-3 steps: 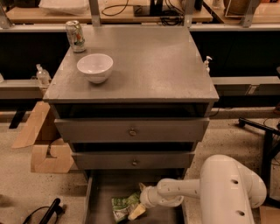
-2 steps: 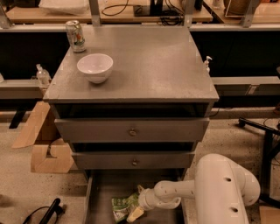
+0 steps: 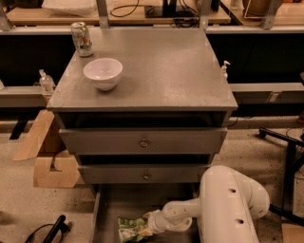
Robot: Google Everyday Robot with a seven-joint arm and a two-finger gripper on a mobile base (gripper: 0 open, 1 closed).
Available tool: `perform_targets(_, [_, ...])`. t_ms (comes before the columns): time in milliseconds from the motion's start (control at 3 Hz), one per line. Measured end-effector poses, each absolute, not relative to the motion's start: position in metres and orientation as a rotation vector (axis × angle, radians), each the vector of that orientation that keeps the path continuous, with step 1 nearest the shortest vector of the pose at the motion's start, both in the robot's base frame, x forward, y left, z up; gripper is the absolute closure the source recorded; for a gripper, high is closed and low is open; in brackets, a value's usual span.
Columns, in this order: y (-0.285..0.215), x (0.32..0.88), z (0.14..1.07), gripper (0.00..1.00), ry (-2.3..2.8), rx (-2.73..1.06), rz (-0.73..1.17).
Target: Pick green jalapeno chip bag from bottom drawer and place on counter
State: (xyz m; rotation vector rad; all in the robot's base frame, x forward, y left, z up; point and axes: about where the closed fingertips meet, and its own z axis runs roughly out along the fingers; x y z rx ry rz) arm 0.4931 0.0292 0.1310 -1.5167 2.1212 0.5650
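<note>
The green jalapeno chip bag (image 3: 129,229) lies crumpled on the floor of the open bottom drawer (image 3: 142,201), near its front left. My gripper (image 3: 144,228) reaches in from the right at the end of the white arm (image 3: 228,204) and sits right at the bag's right edge, low in the drawer. The counter (image 3: 161,66) is the grey top of the cabinet, above the two shut drawers.
A white bowl (image 3: 103,73) and a green-and-white soda can (image 3: 81,39) stand on the counter's left side. Cardboard pieces (image 3: 50,161) lie on the floor left of the cabinet. A black chair base (image 3: 285,156) is at the right. A wooden bench with cables (image 3: 142,12) runs behind.
The white arm has shifted left, deeper over the drawer. The gripper and the chip bag have moved slightly left and toward the drawer's front.
</note>
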Motion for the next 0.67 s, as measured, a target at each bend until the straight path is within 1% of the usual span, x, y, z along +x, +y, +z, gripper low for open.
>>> perform_targets(667, [0.0316, 0.4908, 0.1301, 0.96, 2.12, -1.519, 0.572])
